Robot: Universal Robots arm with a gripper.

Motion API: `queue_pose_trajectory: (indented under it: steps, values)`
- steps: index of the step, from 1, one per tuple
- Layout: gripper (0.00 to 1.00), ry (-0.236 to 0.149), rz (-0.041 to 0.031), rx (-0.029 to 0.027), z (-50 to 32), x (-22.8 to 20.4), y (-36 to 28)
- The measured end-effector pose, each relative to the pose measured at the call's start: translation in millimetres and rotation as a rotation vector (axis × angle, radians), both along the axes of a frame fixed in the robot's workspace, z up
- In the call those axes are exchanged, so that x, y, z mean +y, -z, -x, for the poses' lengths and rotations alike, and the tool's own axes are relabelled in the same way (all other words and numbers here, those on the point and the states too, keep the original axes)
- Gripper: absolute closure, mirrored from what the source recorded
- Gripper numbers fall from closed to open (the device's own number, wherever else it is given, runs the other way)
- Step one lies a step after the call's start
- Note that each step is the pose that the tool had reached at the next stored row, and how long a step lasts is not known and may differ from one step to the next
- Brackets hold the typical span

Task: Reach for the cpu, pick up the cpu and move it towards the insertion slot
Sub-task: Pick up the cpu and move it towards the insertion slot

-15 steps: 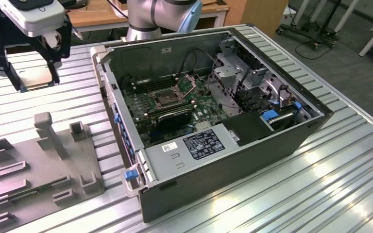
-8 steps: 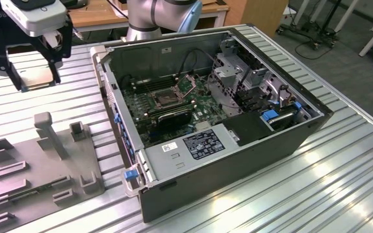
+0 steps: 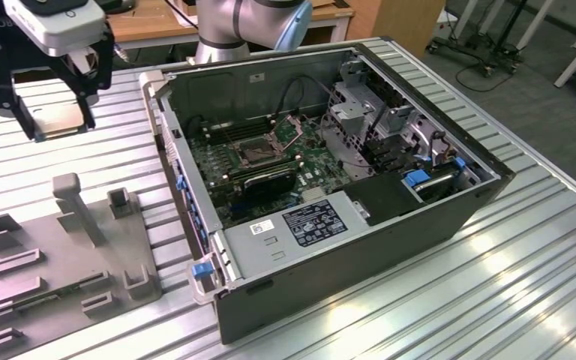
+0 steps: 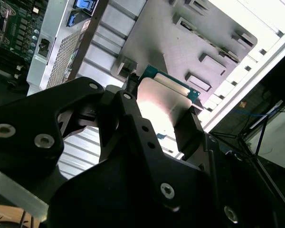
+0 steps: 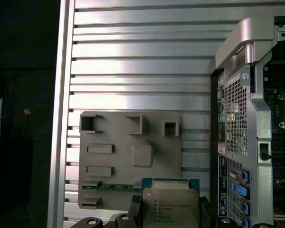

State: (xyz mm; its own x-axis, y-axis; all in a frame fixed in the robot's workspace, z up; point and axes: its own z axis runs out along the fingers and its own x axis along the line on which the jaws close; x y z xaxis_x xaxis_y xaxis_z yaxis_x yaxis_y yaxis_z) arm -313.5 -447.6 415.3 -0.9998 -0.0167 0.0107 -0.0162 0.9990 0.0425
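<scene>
The cpu is a flat square chip with a pale metal face, held up in the air at the exterior view's upper left, above the slatted table. My gripper is shut on it, one black finger on each side. Both wrist views show the cpu clamped between the black fingers, its green rim showing. The insertion slot, a dark square framed by a metal bracket, lies on the motherboard inside the open computer case, well toward the exterior view's right of the gripper.
A grey fixture plate with raised blocks and a tall post lies on the table below the gripper. The open computer case has high metal walls around the motherboard. The arm's base stands behind the case.
</scene>
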Motion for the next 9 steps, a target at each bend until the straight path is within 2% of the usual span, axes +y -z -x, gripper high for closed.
queue_pose_trajectory:
  steps: [9]
  values:
    - [0.45,0.000,-0.0001,0.0000,-1.6,0.0,0.0]
